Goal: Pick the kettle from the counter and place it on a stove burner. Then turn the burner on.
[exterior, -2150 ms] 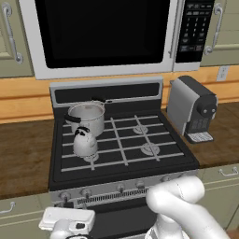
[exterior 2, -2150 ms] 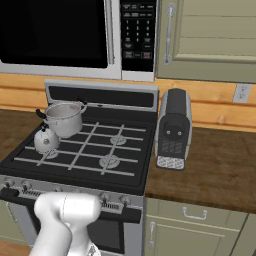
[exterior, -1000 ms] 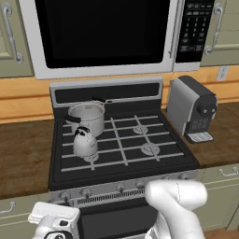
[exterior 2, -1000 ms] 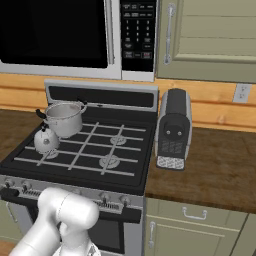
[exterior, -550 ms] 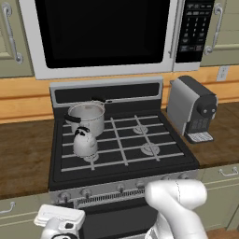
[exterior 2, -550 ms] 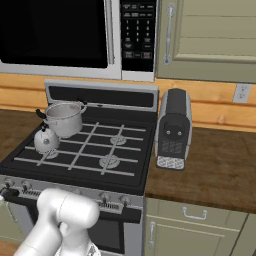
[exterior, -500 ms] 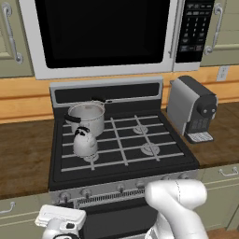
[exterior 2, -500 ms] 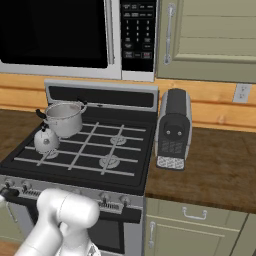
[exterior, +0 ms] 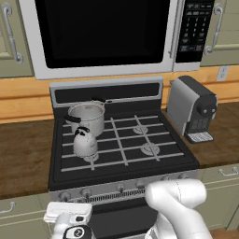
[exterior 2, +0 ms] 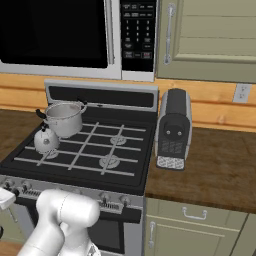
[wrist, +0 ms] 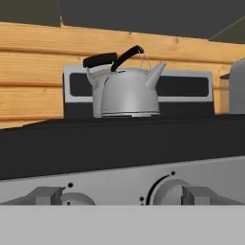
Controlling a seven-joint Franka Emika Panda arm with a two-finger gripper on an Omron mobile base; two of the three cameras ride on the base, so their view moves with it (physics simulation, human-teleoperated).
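The small silvery kettle (exterior: 85,142) with its black arched handle stands upright on the front-left stove burner, just ahead of the steel pot (exterior: 86,116). It also appears as the kettle (exterior 2: 46,140) from the right, and as the kettle (wrist: 129,91) above the stove's front edge. My gripper (exterior: 69,215) hangs low in front of the stove's control panel, below the left knobs (exterior: 64,196), well apart from the kettle. Two grey knobs (wrist: 48,195) sit close ahead of the hand. Its fingers are hidden. The brown counter (exterior: 23,154) flanks the stove.
A grey coffee machine (exterior: 191,107) stands on the counter right of the stove. The right-hand burners (exterior: 150,149) are bare. A microwave (exterior: 102,32) hangs above. Pale cabinet fronts (exterior 2: 200,225) with handles lie below the counter.
The hand has drifted a little to the right along the stove front over the last second. Kettle and pot have not moved.
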